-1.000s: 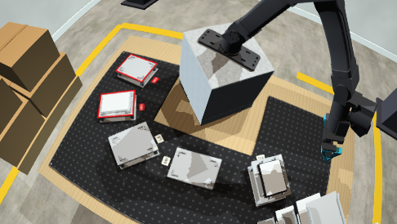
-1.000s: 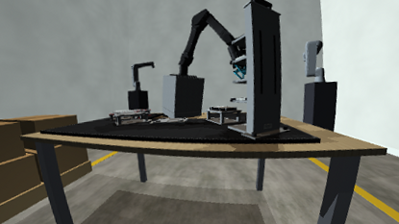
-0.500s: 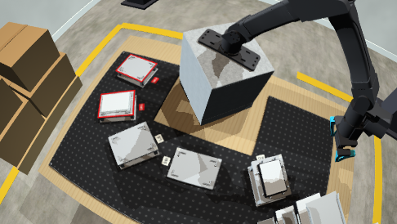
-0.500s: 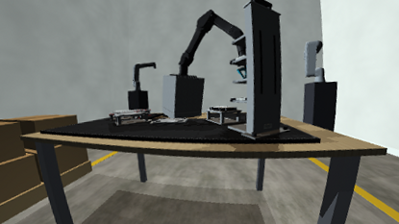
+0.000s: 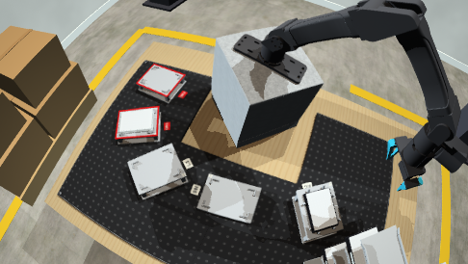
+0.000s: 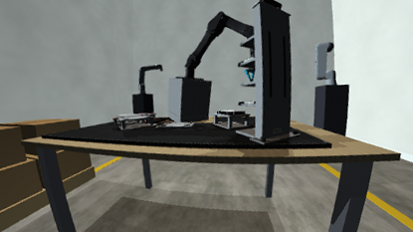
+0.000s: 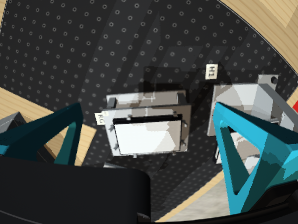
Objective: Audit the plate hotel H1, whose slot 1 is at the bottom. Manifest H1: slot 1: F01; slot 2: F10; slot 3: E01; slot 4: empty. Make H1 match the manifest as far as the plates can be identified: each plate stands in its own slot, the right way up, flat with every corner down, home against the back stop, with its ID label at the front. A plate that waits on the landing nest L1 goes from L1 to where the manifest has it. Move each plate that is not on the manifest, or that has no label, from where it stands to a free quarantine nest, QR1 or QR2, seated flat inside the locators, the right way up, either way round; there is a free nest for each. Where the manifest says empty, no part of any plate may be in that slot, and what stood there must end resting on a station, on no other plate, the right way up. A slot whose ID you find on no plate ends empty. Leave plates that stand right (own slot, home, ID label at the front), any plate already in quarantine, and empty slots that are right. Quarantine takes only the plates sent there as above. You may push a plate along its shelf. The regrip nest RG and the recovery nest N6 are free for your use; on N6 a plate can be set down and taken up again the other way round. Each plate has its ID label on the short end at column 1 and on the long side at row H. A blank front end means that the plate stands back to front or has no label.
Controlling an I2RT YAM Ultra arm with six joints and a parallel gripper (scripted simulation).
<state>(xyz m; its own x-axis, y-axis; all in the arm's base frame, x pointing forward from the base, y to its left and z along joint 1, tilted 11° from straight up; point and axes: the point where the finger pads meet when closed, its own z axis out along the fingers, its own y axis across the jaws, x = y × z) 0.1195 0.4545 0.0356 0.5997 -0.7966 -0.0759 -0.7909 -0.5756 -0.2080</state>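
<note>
The plate hotel [image 6: 271,70] is a tall grey tower at the table's right end; its top shows at the bottom right of the overhead view [image 5: 371,246]. Thin shelves or plates stick out of its far side at several heights [image 6: 248,103]; I read no labels. A white plate [image 5: 320,204] lies on a raised nest next to the hotel, and also shows in the wrist view [image 7: 148,129]. My gripper [image 5: 401,167] [image 6: 248,71] is open and empty. It hangs in the air in front of the hotel at about mid height, above and to the side of that plate [image 7: 149,156].
Two red-framed nests [image 5: 161,81] [image 5: 138,123] lie at the far left of the black mat, each with a pale top. A raised grey nest and a flat grey nest [image 5: 228,198] lie in the middle. The arm's grey pedestal block [image 5: 265,92] stands behind them. Cardboard boxes [image 5: 29,96] stand off the table.
</note>
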